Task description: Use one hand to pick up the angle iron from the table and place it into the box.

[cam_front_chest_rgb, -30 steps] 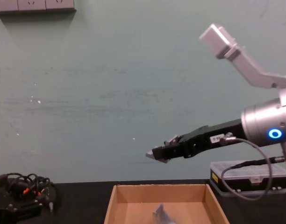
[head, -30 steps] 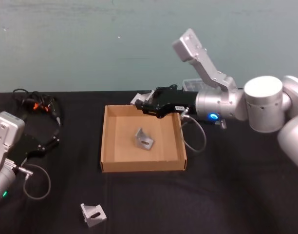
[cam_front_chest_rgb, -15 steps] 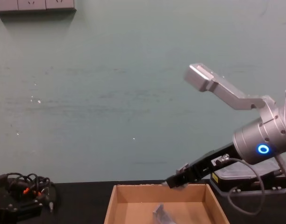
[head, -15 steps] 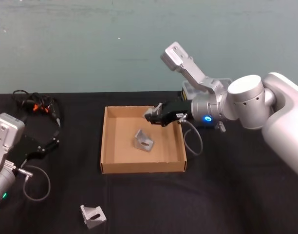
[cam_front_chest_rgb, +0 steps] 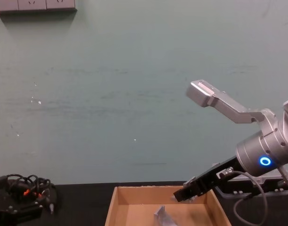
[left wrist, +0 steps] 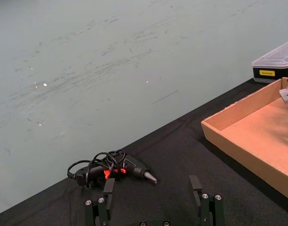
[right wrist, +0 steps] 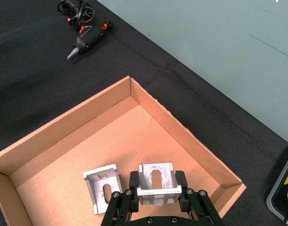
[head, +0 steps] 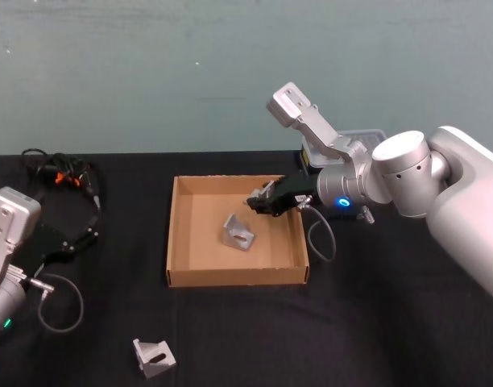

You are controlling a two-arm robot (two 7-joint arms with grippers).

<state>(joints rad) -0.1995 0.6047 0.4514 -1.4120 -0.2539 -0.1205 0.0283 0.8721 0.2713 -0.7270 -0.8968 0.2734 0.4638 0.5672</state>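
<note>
My right gripper [right wrist: 156,189] is shut on a silver angle iron [right wrist: 156,181] with a slotted face, held low over the right part of the tan box [right wrist: 177,126]. In the head view that gripper [head: 261,202] hangs just inside the box's right wall [head: 301,234]. A second angle iron [head: 238,231] lies on the box floor, to the left of the held one. A third angle iron [head: 154,355] stands on the black table [head: 375,322] near the front edge. My left gripper [left wrist: 152,186] is parked at the far left, open, holding nothing.
A corded black hot glue gun lies at the back left of the table. A black case with a clear lid [left wrist: 275,64] sits behind the box's right side, under my right arm [head: 367,181]. A teal wall stands behind the table.
My right gripper has come down from high above the box's back edge to just inside its right side, still carrying the angle iron. The left arm has not moved.
</note>
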